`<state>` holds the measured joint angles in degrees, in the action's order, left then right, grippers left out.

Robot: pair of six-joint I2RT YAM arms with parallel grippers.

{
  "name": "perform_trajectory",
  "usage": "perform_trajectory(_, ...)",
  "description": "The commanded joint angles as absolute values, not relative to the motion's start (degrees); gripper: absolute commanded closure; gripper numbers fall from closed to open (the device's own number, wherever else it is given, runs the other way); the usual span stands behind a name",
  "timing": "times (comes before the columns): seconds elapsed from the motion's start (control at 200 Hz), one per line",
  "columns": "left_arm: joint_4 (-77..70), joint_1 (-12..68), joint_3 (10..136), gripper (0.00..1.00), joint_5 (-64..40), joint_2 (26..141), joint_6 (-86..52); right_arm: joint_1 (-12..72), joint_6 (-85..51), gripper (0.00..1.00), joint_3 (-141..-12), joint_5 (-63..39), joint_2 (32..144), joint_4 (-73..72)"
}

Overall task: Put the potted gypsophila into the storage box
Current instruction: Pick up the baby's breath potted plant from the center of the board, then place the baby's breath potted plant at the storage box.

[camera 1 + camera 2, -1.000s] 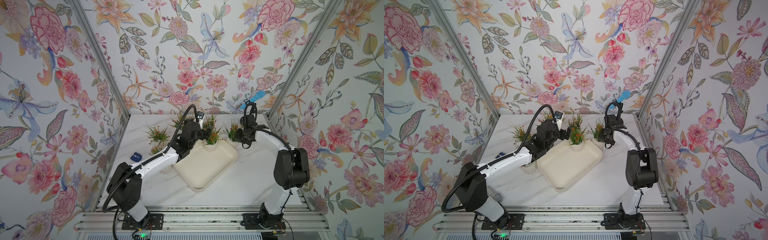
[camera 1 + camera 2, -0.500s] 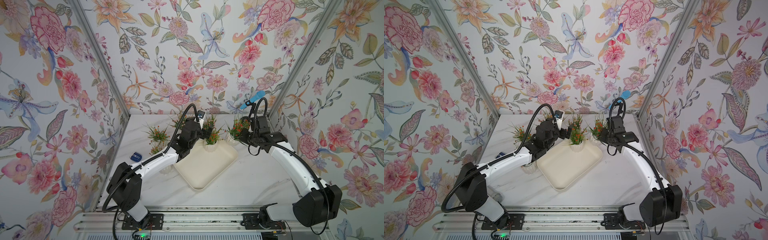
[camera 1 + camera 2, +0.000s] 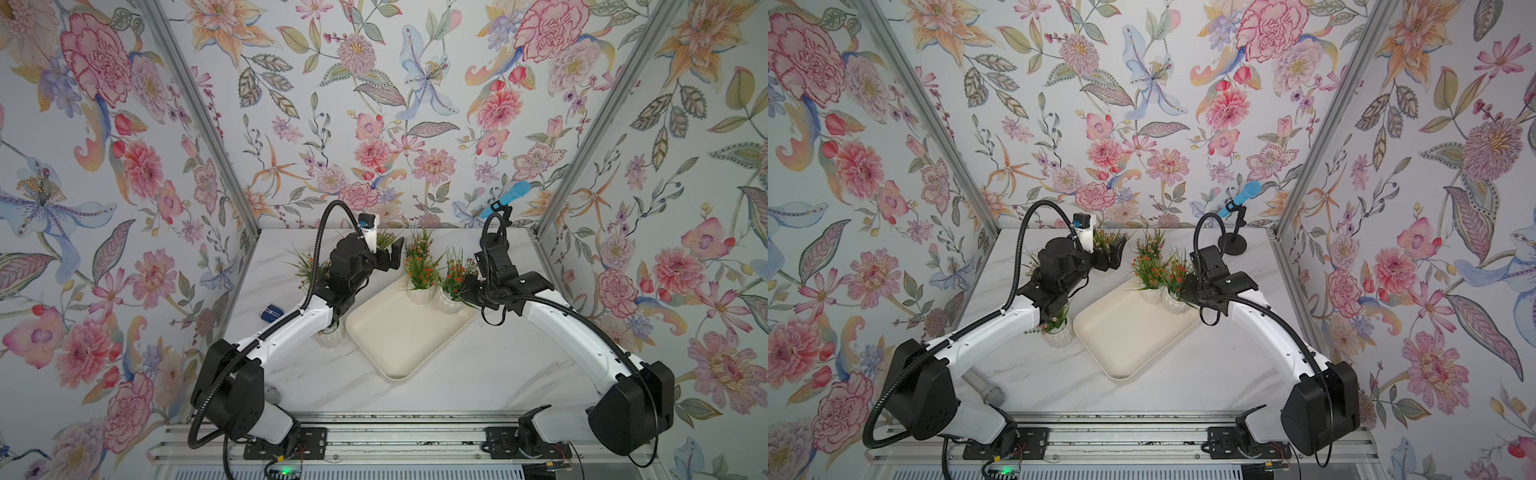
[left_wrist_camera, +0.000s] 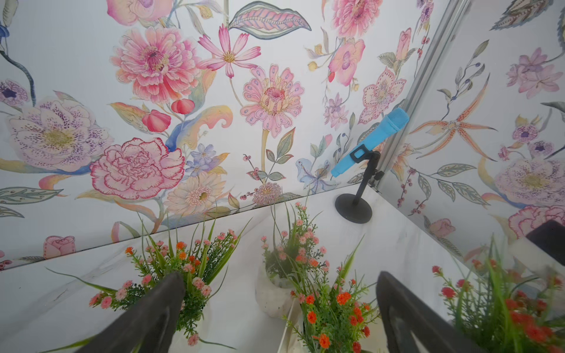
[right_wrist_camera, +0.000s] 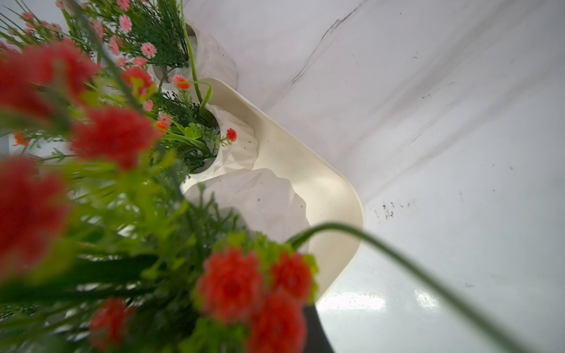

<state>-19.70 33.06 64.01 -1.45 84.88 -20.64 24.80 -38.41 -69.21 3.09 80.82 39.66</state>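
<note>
Left gripper spread wide, empty. Right gripper closed, seemingly pinching red-bloomed gypsophila sprigs; its pot in storage box corner, just beside orange-bloomed gypsophila.

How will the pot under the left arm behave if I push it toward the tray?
Small, so likely light; the pot should slide on the glossy table. Tall sprigs over a small base may tip it. The tray's rim would probably block it.
</note>
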Motion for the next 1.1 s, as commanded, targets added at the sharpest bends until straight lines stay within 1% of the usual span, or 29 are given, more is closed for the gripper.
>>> perform_trajectory(0.0,-20.72,33.22,61.52,0.00,-2.42,82.34,-22.20,25.36,-39.47,0.95,-70.50,3.64,83.32,37.79)
perform_trajectory(0.26,-21.35,33.22,58.05,0.00,0.75,79.08,-23.35,25.69,-38.72,0.93,-69.68,3.09,88.32,35.77)
perform_trajectory(0.545,-22.49,33.20,55.13,0.00,2.60,76.67,-25.04,25.67,-38.23,0.92,-68.88,3.61,91.07,34.71)
perform_trajectory(0.821,-22.06,33.31,54.52,0.00,3.24,75.60,-25.70,24.73,-36.45,0.87,-68.09,4.70,93.19,34.34)
perform_trajectory(0.971,-21.58,33.31,54.04,0.00,3.87,75.01,-26.09,24.12,-35.58,0.78,-68.21,3.18,94.02,33.69)
perform_trajectory(1.031,-21.56,33.34,53.97,0.00,3.97,74.88,-26.43,23.81,-35.44,0.71,-68.30,2.78,94.19,33.58)
perform_trajectory(1.096,-21.51,33.31,53.88,0.00,4.12,74.79,-26.65,23.50,-35.42,0.66,-68.55,2.72,93.91,33.59)
